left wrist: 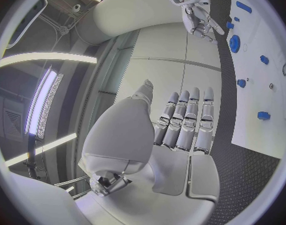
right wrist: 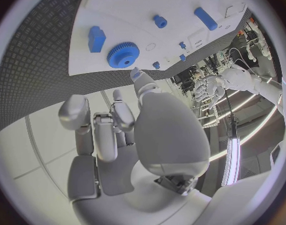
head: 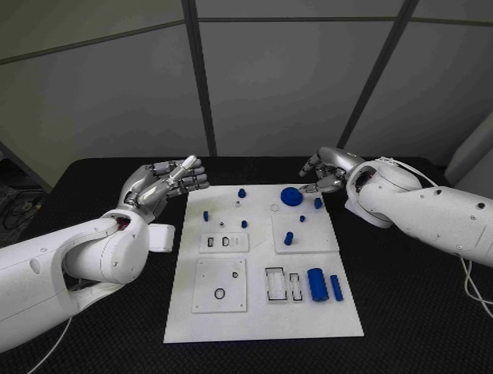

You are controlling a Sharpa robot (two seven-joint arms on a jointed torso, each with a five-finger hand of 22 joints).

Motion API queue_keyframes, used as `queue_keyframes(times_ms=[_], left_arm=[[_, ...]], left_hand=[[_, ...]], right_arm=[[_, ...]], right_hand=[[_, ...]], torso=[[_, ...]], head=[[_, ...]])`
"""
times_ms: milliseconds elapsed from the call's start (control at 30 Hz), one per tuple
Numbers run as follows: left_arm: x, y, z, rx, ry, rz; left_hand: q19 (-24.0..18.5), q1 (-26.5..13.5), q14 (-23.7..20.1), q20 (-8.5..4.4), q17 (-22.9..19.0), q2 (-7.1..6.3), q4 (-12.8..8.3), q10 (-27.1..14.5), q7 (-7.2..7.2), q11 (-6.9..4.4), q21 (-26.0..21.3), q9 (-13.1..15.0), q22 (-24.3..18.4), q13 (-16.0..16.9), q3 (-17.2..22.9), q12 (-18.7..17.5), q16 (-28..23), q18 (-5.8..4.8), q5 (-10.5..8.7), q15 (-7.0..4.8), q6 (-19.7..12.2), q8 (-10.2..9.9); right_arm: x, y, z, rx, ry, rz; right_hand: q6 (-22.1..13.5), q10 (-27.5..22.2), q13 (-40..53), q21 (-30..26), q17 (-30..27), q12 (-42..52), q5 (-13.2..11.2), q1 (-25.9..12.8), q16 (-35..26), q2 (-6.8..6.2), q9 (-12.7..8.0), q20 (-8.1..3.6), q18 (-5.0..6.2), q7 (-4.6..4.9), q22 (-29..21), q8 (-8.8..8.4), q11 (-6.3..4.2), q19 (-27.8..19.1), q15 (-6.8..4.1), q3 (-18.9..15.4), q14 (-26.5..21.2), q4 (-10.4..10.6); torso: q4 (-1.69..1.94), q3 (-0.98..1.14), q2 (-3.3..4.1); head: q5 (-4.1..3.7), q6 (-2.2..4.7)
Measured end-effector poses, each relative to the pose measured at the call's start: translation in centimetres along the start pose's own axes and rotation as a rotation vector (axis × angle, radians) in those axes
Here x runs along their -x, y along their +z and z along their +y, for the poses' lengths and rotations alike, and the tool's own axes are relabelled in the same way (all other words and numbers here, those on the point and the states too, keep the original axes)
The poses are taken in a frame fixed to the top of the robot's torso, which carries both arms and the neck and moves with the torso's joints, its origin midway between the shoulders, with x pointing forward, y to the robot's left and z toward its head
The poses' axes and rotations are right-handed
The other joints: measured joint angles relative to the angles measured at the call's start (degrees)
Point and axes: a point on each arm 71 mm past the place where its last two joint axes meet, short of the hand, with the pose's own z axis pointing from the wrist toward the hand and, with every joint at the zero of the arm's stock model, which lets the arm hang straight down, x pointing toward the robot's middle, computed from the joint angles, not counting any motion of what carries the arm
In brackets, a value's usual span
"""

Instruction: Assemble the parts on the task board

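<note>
Right hand (head: 327, 173) curled, holding nothing, just beside round blue plastic toothed gear (head: 291, 195) on white task board (head: 263, 323). Left hand (head: 167, 181) empty, fingers loosely apart. Gear likely light, rigid; pinch at rim.

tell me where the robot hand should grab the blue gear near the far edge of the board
Grip the blue gear by its toothed rim, coming straight down from above. It lies flat on the task board, so only the rim offers opposing sides. The right hand hovers closest, just beyond it.
</note>
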Motion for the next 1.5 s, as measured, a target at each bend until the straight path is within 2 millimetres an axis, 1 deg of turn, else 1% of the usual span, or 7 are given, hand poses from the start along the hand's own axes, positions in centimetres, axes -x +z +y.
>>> queue_keyframes(times_ms=[67, 133, 200, 367, 433, 800, 1500], left_arm=[[0.0, 0.0, 0.0, 0.000, 0.000, 0.001], [-0.1, 0.1, 0.1, -0.001, 0.000, 0.004], [-0.2, 0.1, 0.1, -0.001, 0.000, 0.005], [-0.2, 0.2, 0.1, -0.001, 0.001, 0.006], [-0.2, 0.2, 0.2, -0.001, 0.001, 0.006], [-0.3, 0.3, 0.2, 0.000, 0.001, 0.009], [-0.2, 0.3, 0.2, 0.001, 0.002, 0.010]], left_hand=[[0.0, 0.0, 0.0, 0.00, 0.0, 0.00, 0.0, 0.0, 0.00, 0.00, 0.0, 0.0, 0.0, 0.0, 0.0, 0.0, 0.0, 0.00, 0.00, 0.00, 0.0, 0.0], [0.0, 0.0, 0.0, 0.00, 0.0, 0.00, 0.0, 0.0, 0.00, 0.00, 0.0, 0.0, 0.0, 0.0, 0.0, 0.0, 0.0, 0.00, 0.00, 0.00, 0.0, 0.0], [0.0, 0.0, 0.0, 0.00, 0.0, 0.00, 0.0, 0.0, 0.00, 0.00, 0.0, 0.0, 0.0, 0.0, 0.0, 0.0, 0.0, 0.00, 0.00, 0.00, 0.0, 0.0], [0.0, 0.0, 0.0, 0.00, 0.0, 0.00, 0.0, 0.0, 0.00, 0.00, 0.0, 0.0, 0.0, 0.0, 0.0, 0.0, 0.0, 0.00, 0.00, 0.00, 0.0, 0.0], [0.0, 0.0, 0.0, 0.00, 0.0, 0.00, 0.0, 0.0, 0.00, 0.00, 0.0, 0.0, 0.0, 0.0, 0.0, 0.0, 0.0, -0.01, 0.00, 0.00, 0.0, 0.0], [0.0, 0.0, 0.0, 0.00, 0.0, -0.01, -0.2, 0.0, 0.00, 0.00, 0.0, 0.0, 0.0, 0.0, -0.2, 0.0, 0.0, 0.00, 0.00, 0.00, 0.0, 0.0], [0.0, 0.0, 0.0, 0.00, 0.0, -0.01, -0.2, 0.0, 0.00, 0.01, 0.0, 0.0, 0.0, 0.0, -0.2, 0.0, 0.0, 0.00, 0.00, 0.00, 0.0, 0.0]], right_arm=[[-0.1, 0.1, -0.1, -0.011, 0.009, 0.013], [-0.2, 0.2, -0.3, -0.024, 0.018, 0.029], [-0.4, 0.4, -0.2, -0.030, 0.024, 0.043], [-1.0, 0.8, 0.1, -0.039, 0.035, 0.079], [-1.2, 1.0, 0.2, -0.043, 0.038, 0.092], [-1.8, 1.5, 0.6, -0.047, 0.039, 0.137], [-2.3, 1.9, 0.9, -0.048, 0.020, 0.170]], right_hand=[[-0.4, 0.5, 3.9, 0.4, 0.0, 3.4, 0.0, 0.5, 0.2, 0.23, 0.0, 0.10, -0.03, 0.16, 0.7, 0.40, 0.51, 0.1, 0.18, -0.8, 0.1, 0.8], [-0.6, 0.8, 5.6, 0.6, 0.0, 4.9, 0.0, 0.5, 0.3, 0.24, 0.0, 0.10, -0.90, 0.22, 1.1, 0.64, 0.39, 0.1, 0.39, -1.1, 0.0, 1.1], [-0.8, 1.3, 6.6, 0.8, 0.0, 6.0, 0.0, 1.0, 0.5, 0.14, 0.0, 0.30, -0.90, 0.36, 1.5, 0.81, 0.68, 0.3, 0.47, -1.5, -0.1, 1.5], [-1.2, 2.2, 6.8, 1.1, 0.0, 7.8, 0.0, 1.2, 0.5, 0.37, 0.0, 0.30, -0.90, 0.35, 1.9, 1.12, 0.79, 0.3, 0.47, -1.7, -0.1, 2.0], [-1.5, 2.2, 6.8, 1.1, 0.0, 8.2, 0.0, 1.3, 0.8, 0.44, -0.1, 0.45, -0.89, 0.65, 2.1, 1.12, 0.78, 0.4, 0.53, -1.9, 0.0, 2.3], [-1.5, 2.6, 6.8, 1.3, 0.0, 8.8, 0.0, 1.3, 0.8, 0.44, -0.1, 0.49, -0.89, 0.65, 2.3, 1.45, 0.85, 0.5, 0.67, -1.9, 0.1, 2.6], [-1.5, 3.7, 6.8, 2.2, 0.0, 11.8, 0.2, 2.7, 1.4, 1.86, 0.0, 0.70, -0.87, 0.65, 3.8, 2.46, 0.78, 0.7, 0.88, -1.8, -0.1, 2.8]], torso=[[0.00, 0.00, 0.01], [0.04, 0.00, 0.04], [0.08, -0.01, 0.07], [0.18, -0.08, 0.08], [0.18, -0.10, 0.08], [0.21, -0.13, 0.06], [0.21, -0.10, 0.04]], head=[[-0.08, 0.00], [-0.12, -0.08], [-0.15, -0.15], [-0.29, -0.38], [-0.33, -0.49], [-0.41, -0.71], [-0.25, -1.09]])
